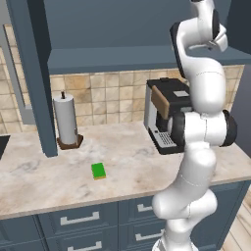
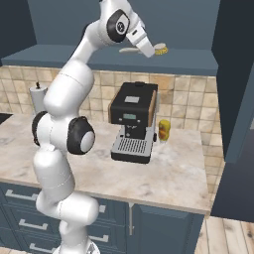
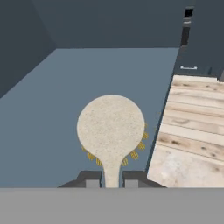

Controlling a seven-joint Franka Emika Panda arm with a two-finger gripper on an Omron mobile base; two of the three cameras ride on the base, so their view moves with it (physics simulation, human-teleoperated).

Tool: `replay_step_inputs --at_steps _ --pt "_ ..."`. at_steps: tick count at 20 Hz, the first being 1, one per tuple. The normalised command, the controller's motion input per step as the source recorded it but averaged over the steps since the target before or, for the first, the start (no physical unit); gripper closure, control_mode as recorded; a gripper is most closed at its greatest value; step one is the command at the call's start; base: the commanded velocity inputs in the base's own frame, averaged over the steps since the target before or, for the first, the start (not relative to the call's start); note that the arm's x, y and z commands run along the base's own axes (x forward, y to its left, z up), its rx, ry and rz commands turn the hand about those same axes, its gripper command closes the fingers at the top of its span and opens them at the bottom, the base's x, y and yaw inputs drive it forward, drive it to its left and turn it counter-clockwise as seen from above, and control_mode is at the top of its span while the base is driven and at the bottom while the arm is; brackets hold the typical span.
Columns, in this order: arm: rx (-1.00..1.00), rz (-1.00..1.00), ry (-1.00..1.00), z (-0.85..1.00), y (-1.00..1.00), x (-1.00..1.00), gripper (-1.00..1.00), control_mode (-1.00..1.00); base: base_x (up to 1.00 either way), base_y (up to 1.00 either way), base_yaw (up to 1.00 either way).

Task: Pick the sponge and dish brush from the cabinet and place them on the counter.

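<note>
The dish brush point(image 3: 111, 127) lies over the floor of the open cabinet point(image 3: 52, 131), close to its front edge, with its round whitish head and yellow bristles pointing away from me. My gripper point(image 3: 111, 181) is shut on its thin handle. In the right base view the gripper point(image 2: 148, 50) is up at the cabinet point(image 2: 74, 57) shelf level, and the dish brush head point(image 2: 161, 49) pokes out to its right. Whether the brush touches the shelf is unclear. The green sponge point(image 1: 98, 170) lies flat on the beige counter point(image 1: 49, 166), left of the arm.
A black coffee machine point(image 2: 133, 121) stands on the counter point(image 2: 178, 173) below the gripper, with a yellow bottle point(image 2: 164, 130) beside it. A paper towel roll point(image 1: 66, 120) stands at the back left. Open cabinet doors point(image 1: 34, 78) hang on both sides. Wooden floor point(image 3: 197, 122) lies below.
</note>
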Motion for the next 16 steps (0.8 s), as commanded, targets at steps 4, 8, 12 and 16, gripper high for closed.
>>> replay_step_inputs --at_steps 4,8,12,16 --pt "0.00 0.00 -0.12 0.00 0.00 -0.69 1.00 -1.00 0.00 0.00 0.00" --pt "-0.01 0.00 -0.06 0.00 0.00 -0.74 1.00 -1.00 0.00 0.00 0.00" --pt "-0.03 0.00 -0.02 0.00 0.00 -0.72 1.00 -1.00 0.00 0.00 0.00" --pt "-0.04 0.00 0.00 0.00 0.00 -0.72 1.00 -1.00 0.00 0.00 0.00"
